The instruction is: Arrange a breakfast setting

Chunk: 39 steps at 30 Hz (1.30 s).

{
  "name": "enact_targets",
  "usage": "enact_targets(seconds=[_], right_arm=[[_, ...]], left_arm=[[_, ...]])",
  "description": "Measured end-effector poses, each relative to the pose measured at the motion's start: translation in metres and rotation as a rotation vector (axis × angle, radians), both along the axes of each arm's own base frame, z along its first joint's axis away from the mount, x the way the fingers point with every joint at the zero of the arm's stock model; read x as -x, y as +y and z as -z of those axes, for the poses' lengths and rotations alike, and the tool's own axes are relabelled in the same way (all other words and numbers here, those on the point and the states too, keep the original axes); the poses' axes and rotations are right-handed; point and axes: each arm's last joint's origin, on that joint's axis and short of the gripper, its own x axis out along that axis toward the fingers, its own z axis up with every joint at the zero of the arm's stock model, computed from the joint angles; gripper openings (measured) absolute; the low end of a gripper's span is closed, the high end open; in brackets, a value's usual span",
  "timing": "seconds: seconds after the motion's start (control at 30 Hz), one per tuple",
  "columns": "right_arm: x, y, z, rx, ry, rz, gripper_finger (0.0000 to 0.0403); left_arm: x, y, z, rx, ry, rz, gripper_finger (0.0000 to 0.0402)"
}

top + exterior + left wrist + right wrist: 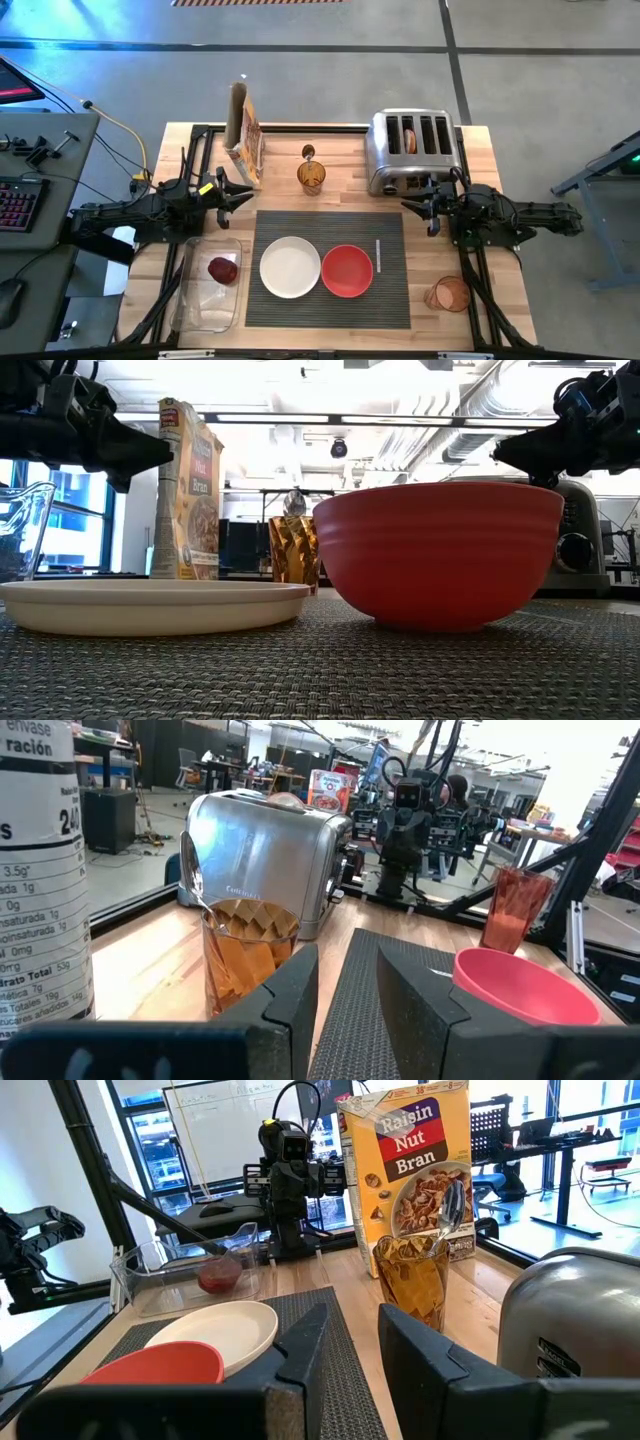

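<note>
The breakfast setting is partly laid: the dark grey ribbed mat point(330, 268) lies flat at the middle of the worktop point(500, 180), giving the dishes a base. On it the white plate point(290, 267) and the red bowl point(347, 271) sit side by side, very close, whether touching I cannot tell, both upright and empty. A thin pale strip point(378, 255) lies on the mat just beside the bowl; it may be the spoon, but it is too small to tell.

The dark red fruit point(223, 269) rests in the clear plastic tray point(190, 315), off the mat on the left arm's side, so I judge it is not yet served. A bagel half point(409, 140) stands in 1 slot of the chrome toaster point(412, 150) at the back, also waiting.

The left claw point(240, 193) hovers above the worktop between the cereal box point(245, 135) and the mat's back corner, fingers parted, holding nothing. The right claw point(413, 207) hangs just in front of the toaster, likewise parted and empty. Each arm seems parked near the item it would likely fetch.

An amber glass point(311, 177) stands behind the mat, and a reddish cup point(450, 294) stands off the mat on the right arm's side.
</note>
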Motion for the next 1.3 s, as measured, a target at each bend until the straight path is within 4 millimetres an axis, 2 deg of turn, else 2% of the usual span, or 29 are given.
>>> enact_targets(seconds=[0.27,0.47,0.77,0.93,1.3], right_arm=[[0.000,0.000,0.000,0.000,-0.001,0.000,0.0083],[0.000,0.000,0.000,0.000,0.000,0.000,0.0083],[0.000,0.000,0.000,0.000,-0.001,0.000,0.0083],[0.000,0.000,0.000,0.000,0.000,0.000,0.0083],[0.000,0.000,0.000,0.000,-0.001,0.000,0.0083]], left_arm=[[0.000,0.000,0.000,0.273,-0.057,0.019,0.0094],[0.000,-0.001,0.000,0.368,-0.070,0.057,0.0094],[0.000,-0.006,-0.005,0.472,-0.109,0.211,0.0094],[0.000,-0.007,-0.011,0.456,-0.159,0.265,0.0094],[0.000,-0.007,-0.010,0.566,-0.159,0.262,0.0094]])
